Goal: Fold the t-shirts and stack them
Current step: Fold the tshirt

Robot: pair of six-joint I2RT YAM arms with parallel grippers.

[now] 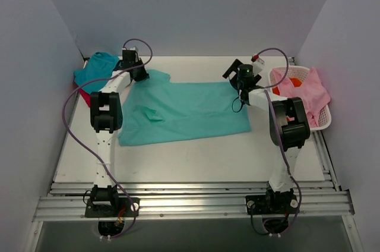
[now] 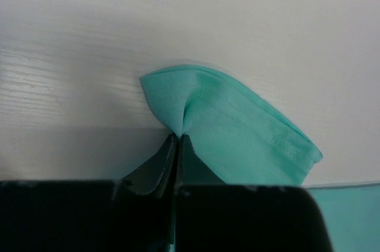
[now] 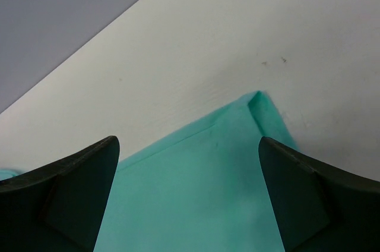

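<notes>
White counter is mostly taken up by the mint-green t-shirt, spread flat across the middle, with some wrinkling noted on its left side. At the right edge a lattice basket is seen, with pink cloth draped in it. In the far-left corner the teal t-shirt is bunched, and a magenta-red t-shirt is just visible beside it.

On the far-left corner of the mint-green t-shirt the left gripper is clenched. It looks like the sleeve, and only a thin pucker of fabric is held. Over the far-right corner the right gripper is released, jaws wide, nothing held.

Step judged: far edge to be taken by both corners for the first fold.
- Right side should be lowered until the corner is centred between the jaws, then closed before any lift is made.
- Both corners are best raised together and level, with the cloth kept taut between them.
- Far edge is then to be carried toward the near edge so the hems are matched.

Risk: the thin left pinch may be pulled out if tension is applied from one side only.
</notes>
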